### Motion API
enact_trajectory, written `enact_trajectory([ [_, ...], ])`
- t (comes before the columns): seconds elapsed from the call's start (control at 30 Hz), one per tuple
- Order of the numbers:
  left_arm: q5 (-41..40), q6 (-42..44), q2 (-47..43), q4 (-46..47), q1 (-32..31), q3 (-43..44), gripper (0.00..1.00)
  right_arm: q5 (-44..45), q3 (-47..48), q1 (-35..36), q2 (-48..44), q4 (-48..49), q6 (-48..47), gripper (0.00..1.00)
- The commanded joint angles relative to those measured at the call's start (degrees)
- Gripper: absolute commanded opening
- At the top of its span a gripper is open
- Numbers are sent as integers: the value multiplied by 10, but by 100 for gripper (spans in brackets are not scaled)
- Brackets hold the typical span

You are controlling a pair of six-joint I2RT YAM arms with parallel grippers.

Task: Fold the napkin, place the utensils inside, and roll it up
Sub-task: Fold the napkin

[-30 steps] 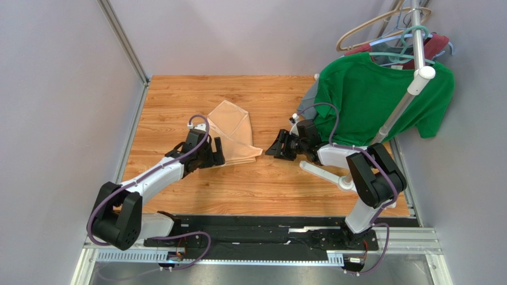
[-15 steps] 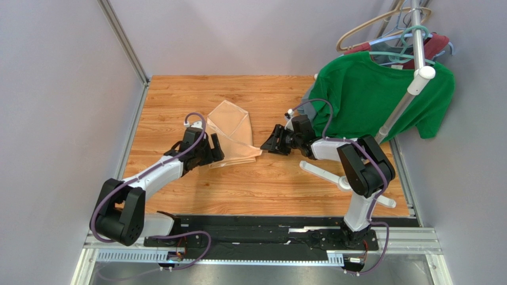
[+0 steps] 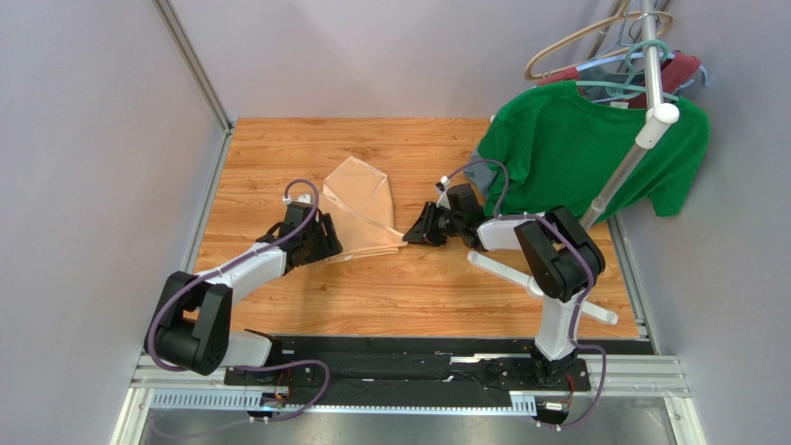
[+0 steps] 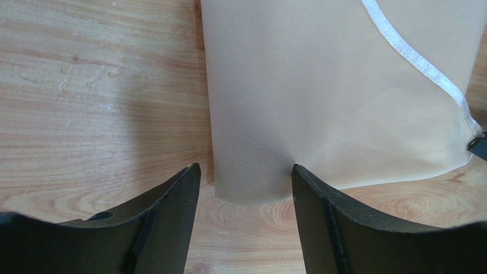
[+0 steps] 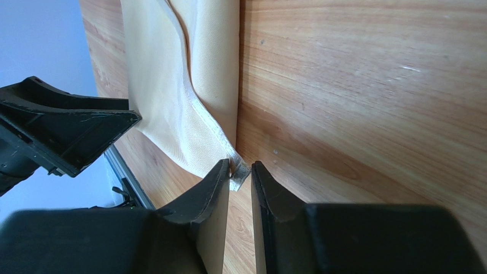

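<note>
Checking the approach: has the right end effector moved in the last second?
Yes. The right end effector has slid left, away from the rack leg, and now reaches the napkin corner.

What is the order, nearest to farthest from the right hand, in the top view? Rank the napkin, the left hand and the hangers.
1. napkin: its near-right corner sits between the fingers of the right hand.
2. left hand: across the napkin, at its near-left corner.
3. hangers: far right, at the back.
</note>
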Motion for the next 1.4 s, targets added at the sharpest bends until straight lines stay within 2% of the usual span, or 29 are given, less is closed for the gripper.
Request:
enact_trajectory([
  [0.0,-7,-13,-20,10,7,-11,68,-12,22,9,10,35,10,22],
  [0.1,-5,-12,-23,5,15,-11,63,-14,24,15,13,40,14,17],
  [0.33,-11,-18,-48,4,32,-32,52,-12,27,27,12,42,18,16],
  [0.63,-5,-15,-61,1,56,-44,51,-10,30,39,9,36,17,16],
  [0.93,10,-27,-106,19,57,-61,65,1,37,50,12,25,10,21],
  [1.1,15,-26,-113,33,57,-68,72,6,36,50,13,17,5,32],
  [1.23,43,-17,-78,50,57,-59,81,11,37,50,13,10,0,43],
  [1.37,47,-15,-51,55,57,-48,81,20,32,48,6,0,-6,50],
])
